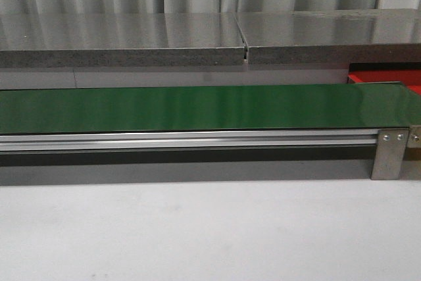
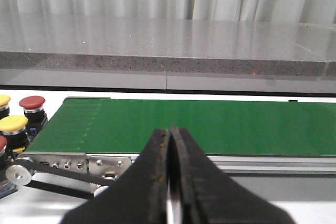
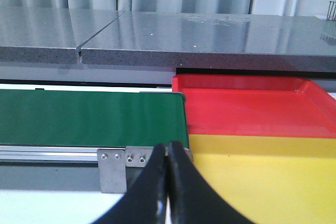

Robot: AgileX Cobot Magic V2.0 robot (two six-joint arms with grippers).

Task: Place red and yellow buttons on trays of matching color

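In the left wrist view a red button [image 2: 32, 102] and a yellow button [image 2: 13, 124] stand with other red and yellow ones beside the end of the green belt [image 2: 199, 124]. My left gripper [image 2: 170, 129] is shut and empty, in front of the belt's near rail. The right wrist view shows the red tray [image 3: 247, 106] and, nearer, the yellow tray [image 3: 262, 182] beside the belt's other end [image 3: 89, 118]. My right gripper [image 3: 168, 146] is shut on nothing, by the belt's end bracket. Only a corner of the red tray [image 1: 385, 78] shows in the front view; neither gripper appears there.
A grey stone-like shelf [image 1: 197, 44] runs behind the belt [image 1: 197, 106]. The belt's aluminium rail [image 1: 184, 139] and end bracket [image 1: 389, 154] face the white tabletop [image 1: 197, 235]. A drive pulley with a black belt [image 2: 21, 174] sits at the left end.
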